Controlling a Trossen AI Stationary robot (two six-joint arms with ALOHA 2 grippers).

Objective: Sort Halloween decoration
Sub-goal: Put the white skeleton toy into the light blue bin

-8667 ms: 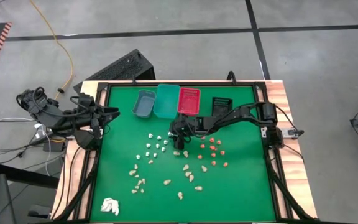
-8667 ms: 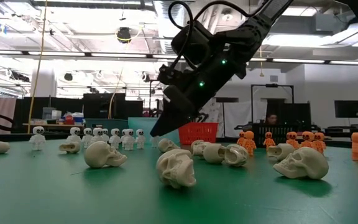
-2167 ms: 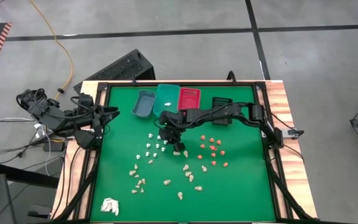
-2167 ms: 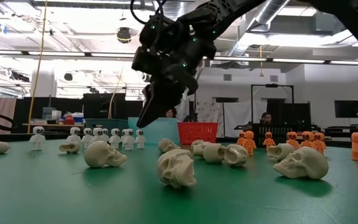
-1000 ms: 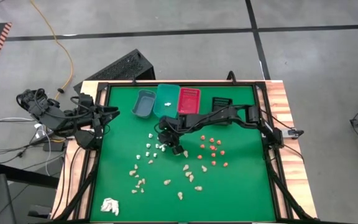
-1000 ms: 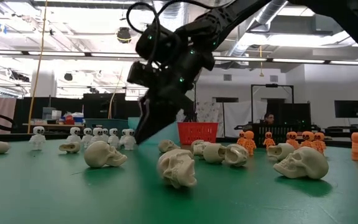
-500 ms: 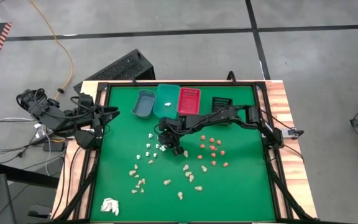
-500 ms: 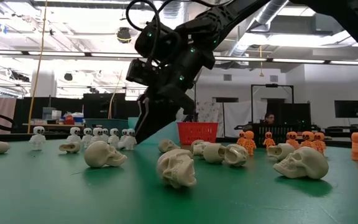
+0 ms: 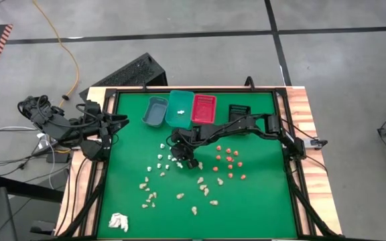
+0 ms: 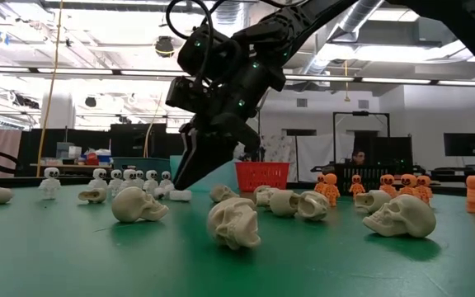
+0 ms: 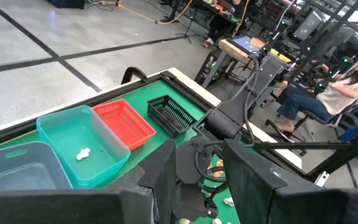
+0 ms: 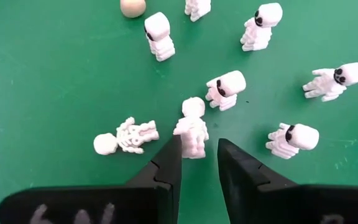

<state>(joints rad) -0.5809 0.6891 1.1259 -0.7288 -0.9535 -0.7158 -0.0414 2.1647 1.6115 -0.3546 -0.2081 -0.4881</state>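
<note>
The right tool has been lowered, fingers apart, astride a white skeleton figure lying flat just ahead.

No text, label, brand, number or sign can be read anywhere in these views; the distant monitors and equipment in the room show nothing legible.
</note>
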